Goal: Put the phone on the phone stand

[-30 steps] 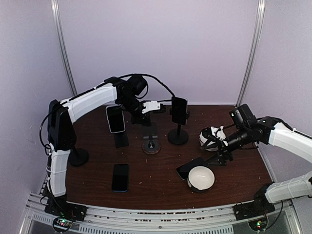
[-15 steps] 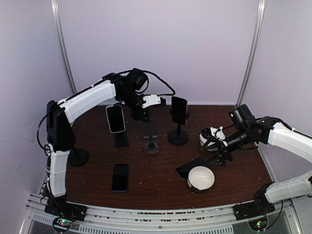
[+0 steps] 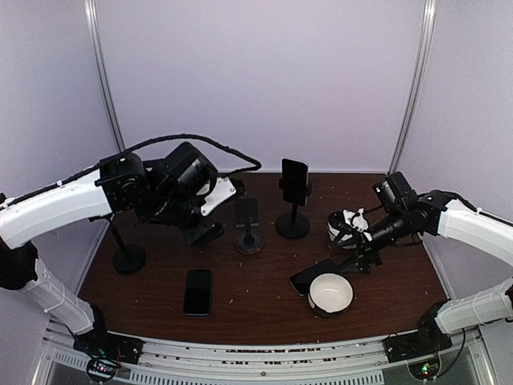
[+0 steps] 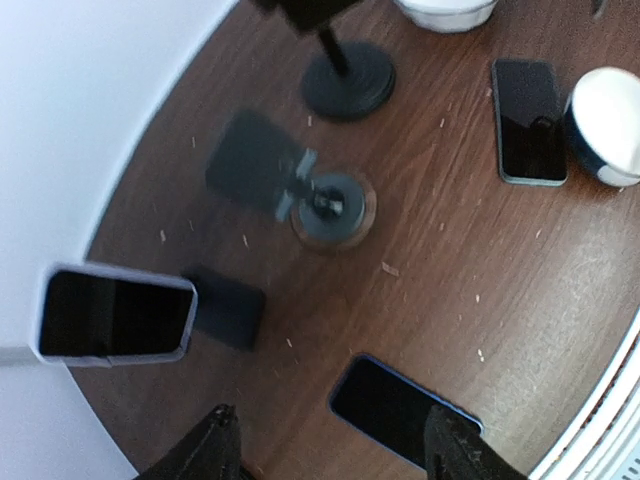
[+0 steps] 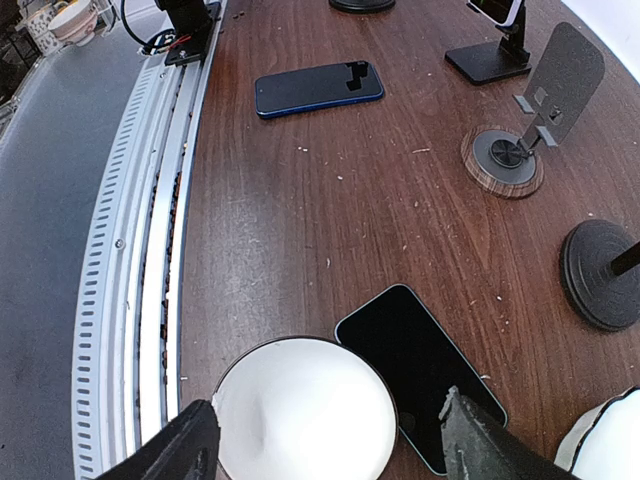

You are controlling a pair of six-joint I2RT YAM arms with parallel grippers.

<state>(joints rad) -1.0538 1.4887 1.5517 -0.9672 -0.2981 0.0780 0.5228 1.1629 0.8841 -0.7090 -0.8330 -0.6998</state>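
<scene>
Left gripper point(image 4: 332, 452) hangs spread wide and empty over the table point(image 4: 455, 260).
The blue phone point(image 4: 398, 414) lies flat just beneath my fingers, the empty stand point(image 4: 330, 205) near it. I judge it rigid, fairly light, with slick glass, so I'd pinch its long edges at mid-body. Right gripper point(image 5: 330, 445) gapes too, holding nothing.

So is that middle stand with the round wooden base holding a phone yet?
Empty. The stand shows a bare back plate, no phone resting on it.
</scene>
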